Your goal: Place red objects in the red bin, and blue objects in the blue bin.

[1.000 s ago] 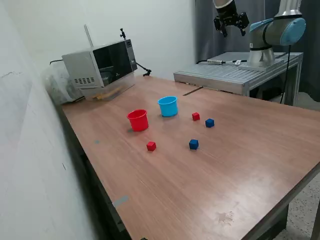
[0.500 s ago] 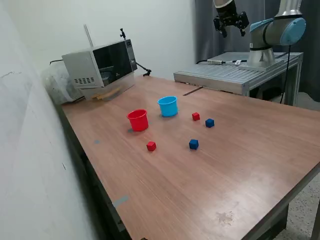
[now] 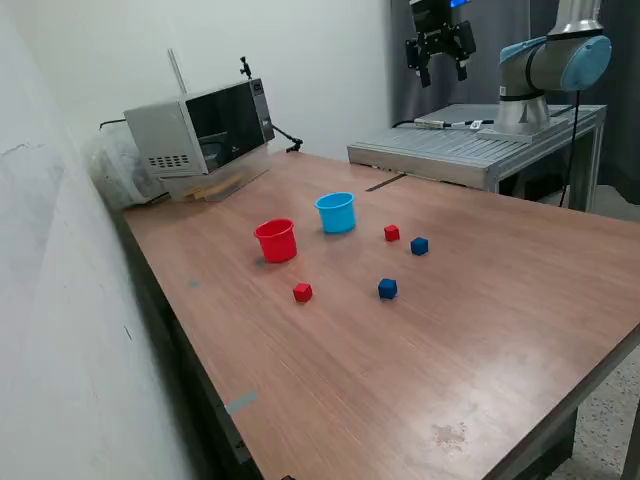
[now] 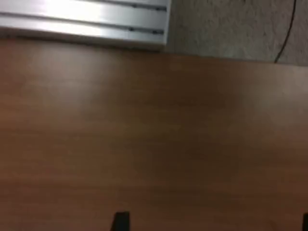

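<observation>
Near red cube (image 3: 302,292) and near blue cube (image 3: 387,289): on wooden table (image 3: 480,330), far below gripper, apart. Far red cube (image 3: 391,233) and far blue cube (image 3: 419,245): close pair, likewise below gripper. Red cup (image 3: 276,240) and light blue cup (image 3: 337,212): upright, side by side. Gripper (image 3: 438,68): high above table's far edge, fingers spread, holding nothing. Wrist view blurred; shows bare wood, with metal and floor at the top.
</observation>
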